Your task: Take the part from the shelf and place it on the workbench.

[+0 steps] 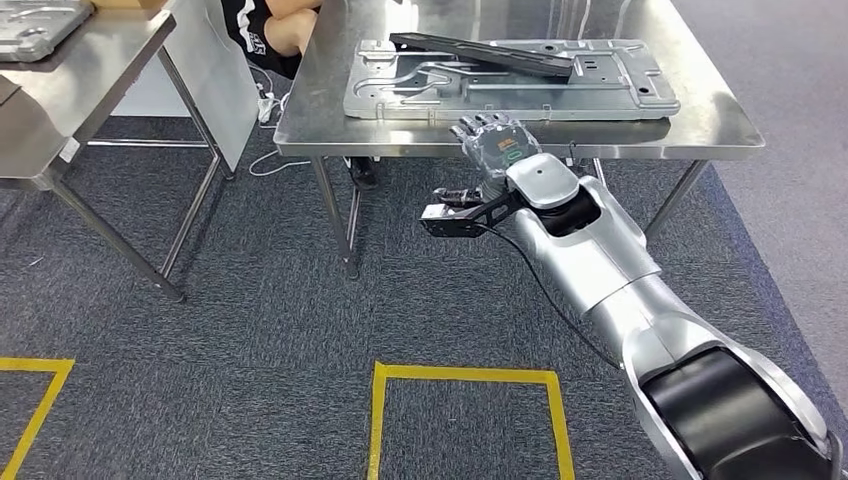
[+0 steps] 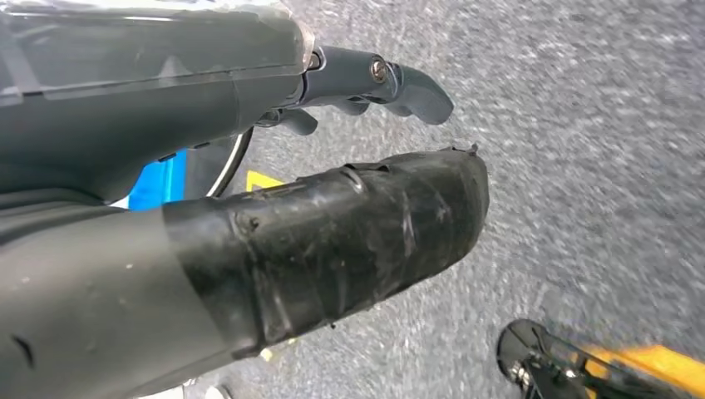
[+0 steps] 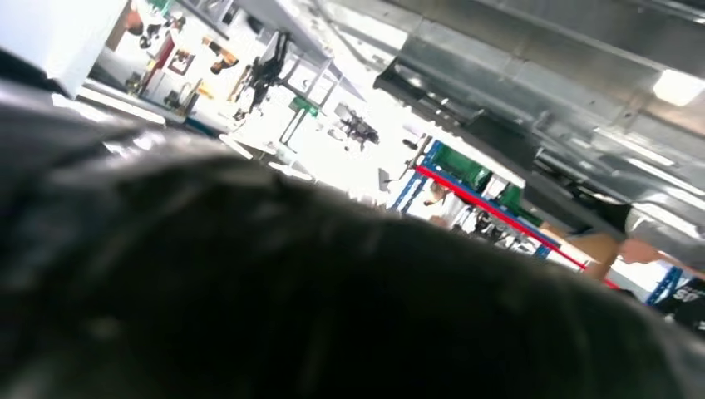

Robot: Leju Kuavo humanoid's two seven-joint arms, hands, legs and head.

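We see the right hand (image 1: 492, 143) reaching forward at the near edge of the steel desk (image 1: 330, 110), palm down, its fingers (image 1: 480, 125) stretched out flat and spread, holding nothing. They lie just at the desk's edge, short of the part. The silver right arm (image 1: 600, 260) runs back from it to the lower right.

The part, a large grey stamped metal panel (image 1: 600, 95), lies flat on the desk, filling much of its top. A long black bar (image 1: 480, 52) rests across the panel's far side, tilted from far left to near right.

On the far left we see a second steel desk (image 1: 90, 70) with another grey panel (image 1: 35, 25) on it. A person (image 1: 270, 25) sits behind, between the two desks. Yellow tape lines (image 1: 465, 378) mark a box on the dark carpet floor (image 1: 250, 300) near us.

From the left wrist, we see the left hand (image 2: 332, 166) hanging above the grey carpet, its thick thumb (image 2: 332, 241) and darker fingers (image 2: 399, 83) a little apart with nothing between them.
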